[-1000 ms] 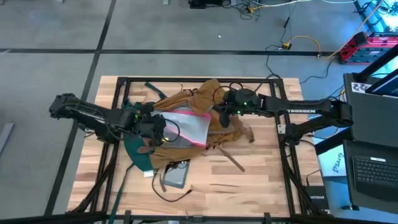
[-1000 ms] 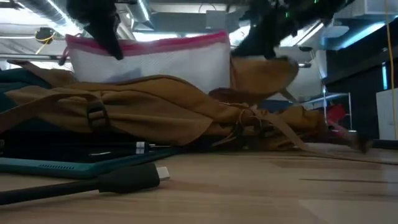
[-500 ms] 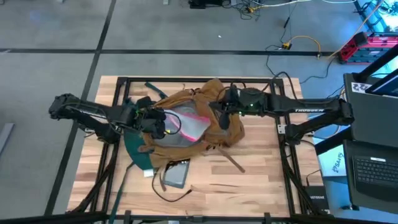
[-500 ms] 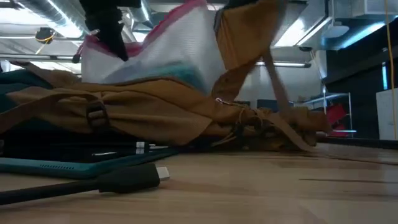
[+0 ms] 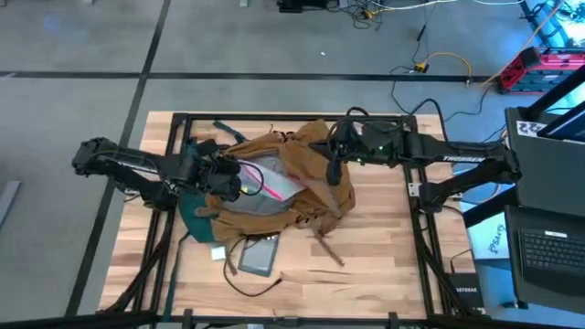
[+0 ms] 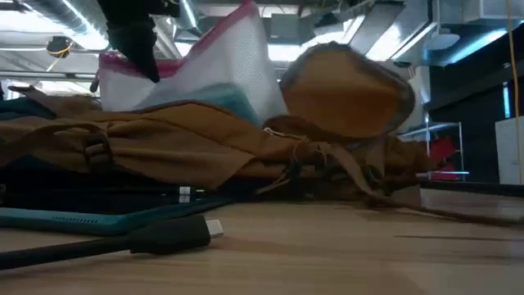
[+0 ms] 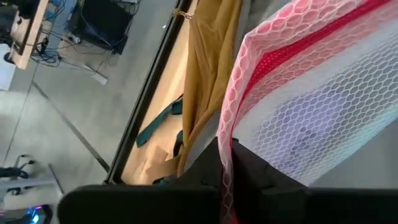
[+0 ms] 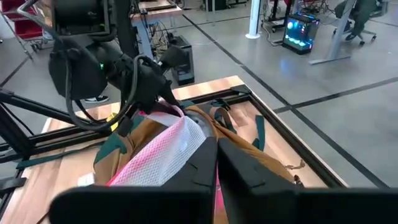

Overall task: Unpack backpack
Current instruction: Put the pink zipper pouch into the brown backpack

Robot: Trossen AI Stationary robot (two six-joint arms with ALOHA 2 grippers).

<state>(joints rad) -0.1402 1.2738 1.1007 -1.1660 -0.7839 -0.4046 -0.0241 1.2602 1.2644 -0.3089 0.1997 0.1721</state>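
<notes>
Our left hand is pinching the pink edge of the mesh pouch; the left wrist view shows the pink hem running down into the gap between our dark fingers, pressed together on it. Our right hand is raised above the tan flap of the backpack, which stands up by itself. In the right wrist view its fingers meet with no gap we can see, and no flap fabric is in their bite.

The backpack lies slumped in the middle of the wooden surface, mouth upward, teal base toward the left arm. We judge the split is deliberate: the right hand stays clear of the opening so the pouch can slide out without snagging.

The high view gives the layout, plus a dark tablet and a cable already lying just in front of the bag. The low view shows what that one cannot: the pouch stands well above the fabric, its lower part still sunk inside, beside the lifted flap. The right wrist view shows the left arm's hand gripping the pouch from the far side.
</notes>
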